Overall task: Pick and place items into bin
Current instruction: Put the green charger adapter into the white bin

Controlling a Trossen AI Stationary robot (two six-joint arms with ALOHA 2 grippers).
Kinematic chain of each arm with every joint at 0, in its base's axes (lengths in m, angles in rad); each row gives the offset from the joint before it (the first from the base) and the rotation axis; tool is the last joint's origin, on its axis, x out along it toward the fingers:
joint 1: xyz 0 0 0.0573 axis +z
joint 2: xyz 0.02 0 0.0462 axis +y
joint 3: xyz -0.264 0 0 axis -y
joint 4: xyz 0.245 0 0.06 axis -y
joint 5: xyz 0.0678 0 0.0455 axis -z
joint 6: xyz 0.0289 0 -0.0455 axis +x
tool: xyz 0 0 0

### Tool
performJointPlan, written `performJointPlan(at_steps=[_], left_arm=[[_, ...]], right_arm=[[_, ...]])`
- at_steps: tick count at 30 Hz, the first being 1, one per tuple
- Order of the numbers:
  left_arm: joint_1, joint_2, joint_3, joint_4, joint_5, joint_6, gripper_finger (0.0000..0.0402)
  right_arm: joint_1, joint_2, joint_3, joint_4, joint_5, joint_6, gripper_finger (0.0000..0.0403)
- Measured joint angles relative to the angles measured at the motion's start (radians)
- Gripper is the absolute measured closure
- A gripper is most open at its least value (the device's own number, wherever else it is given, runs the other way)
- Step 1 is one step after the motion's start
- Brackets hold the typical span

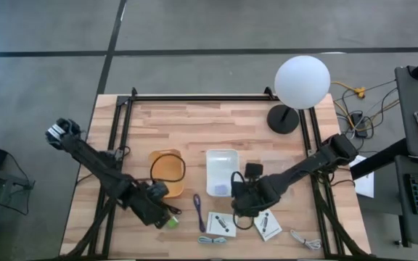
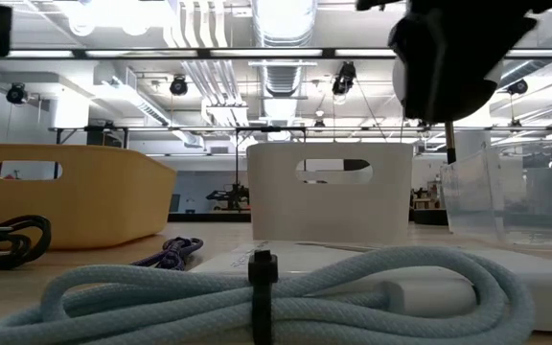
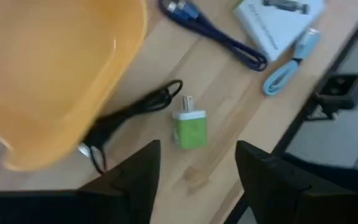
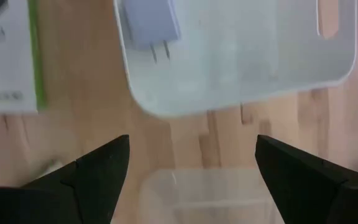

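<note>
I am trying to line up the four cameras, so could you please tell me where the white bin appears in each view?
High view: white bin mid-table, beside the orange bin.
Low view: centre, right of the orange bin.
Left wrist view: not in it; the orange bin is.
Right wrist view: upper half, beyond the open right gripper.
Shared landmark: the orange bin.

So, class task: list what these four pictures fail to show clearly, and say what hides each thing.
- Yellow bin contents: low view, its wall blocks them.
- Print on the white card: right wrist view, cut by the edge.
- White bin interior: low view, its wall hides it.
- Grey cable: high view, too small.
</note>
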Motion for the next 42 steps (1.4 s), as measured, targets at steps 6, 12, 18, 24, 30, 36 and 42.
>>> performJointPlan(at_steps=[6, 12, 18, 24, 30, 36, 42], left_arm=[[-0.019, 0.146, 0.061, -0.002, 0.110, -0.144, 0.0167], [-0.043, 0.279, 0.118, -0.006, 0.118, -0.175, 0.0167], [-0.041, 0.373, 0.167, 0.000, 0.108, -0.146, 0.0167], [-0.042, 0.429, 0.163, -0.005, 0.109, -0.122, 0.0167], [-0.035, 0.439, 0.162, -0.004, 0.051, -0.122, 0.0167], [-0.028, 0.442, 0.145, 0.011, 0.027, -0.097, 0.0167], [-0.029, 0.443, 0.122, 0.044, 0.026, -0.096, 0.0167]], right_arm=[[0.042, 0.000, -0.001, -0.040, -0.002, 0.039, 0.0071], [0.075, 0.000, -0.001, -0.053, -0.001, 0.045, 0.0071], [0.084, 0.000, -0.001, -0.053, 0.000, 0.077, 0.0071], [0.083, 0.000, -0.001, -0.053, 0.002, 0.123, 0.0071], [0.084, 0.000, -0.001, -0.053, 0.000, 0.166, 0.0072], [0.084, 0.000, -0.001, -0.052, -0.003, 0.218, 0.0072], [0.084, 0.000, -0.001, -0.052, -0.004, 0.223, 0.0072]])
